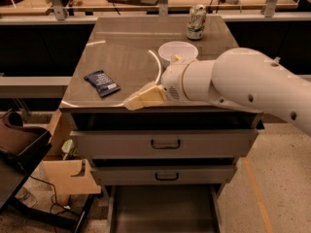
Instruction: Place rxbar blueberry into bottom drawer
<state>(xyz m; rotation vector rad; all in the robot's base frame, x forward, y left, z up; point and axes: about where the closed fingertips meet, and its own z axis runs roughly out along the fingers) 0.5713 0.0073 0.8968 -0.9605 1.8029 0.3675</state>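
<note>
Camera view looks down on a grey-brown metal cabinet top [126, 38] in a workshop, with a long wooden workbench [146, 1] running behind it and speckled floor [284, 174] to its right. You have the rxbar blueberry [101, 83] lying flat on the top near the left front corner, its dark blue wrapper turned at an angle to the edge. A white bowl [178, 50] sits near the middle, and a green-white soda can [196, 22] stands upright towards the back right corner.

Your gripper [143, 97] is over the front edge of the top, to the right of the bar and apart from it, pointing left. Whether it is open or closed you cannot tell from this angle. It carries nothing that you can see.

Below the top, the top drawer [121, 144] and the middle drawer [126, 175] are pushed in. The bottom drawer [163, 208] is pulled out, its dark inside showing. A cardboard box [68, 174] stands at the cabinet's left side.

The white arm [243, 81] covers the right front part of the top and the bowl's near rim, and runs out of view at the right. The bottom drawer's front is cut off by the lower edge.
</note>
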